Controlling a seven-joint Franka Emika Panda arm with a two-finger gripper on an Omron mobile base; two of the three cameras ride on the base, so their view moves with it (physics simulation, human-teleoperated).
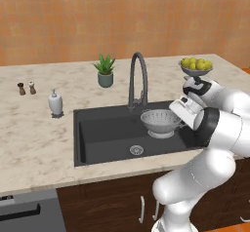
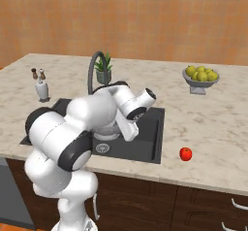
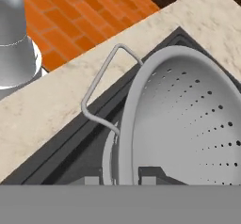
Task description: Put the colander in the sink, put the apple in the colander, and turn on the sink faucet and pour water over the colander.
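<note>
One colander (image 1: 160, 122) sat upright in the sink (image 1: 97, 133) in the left base view, right of the faucet (image 1: 138, 77). From the right base view, the apple (image 2: 185, 153) lay on the counter (image 2: 213, 128), well apart from the basin. By the hand view, the gripper (image 3: 121, 180) was open around the colander's rim.

Perforated silver-grey colander (image 1: 160, 122) sits upright inside the dark charcoal sink (image 1: 105, 138), toward its right end, wire handle (image 3: 101, 84) showing. The small red apple (image 2: 185, 153) rests on the desk near the front edge, right of the sink. The gooseneck faucet (image 1: 137, 80) stands behind the basin.
</note>
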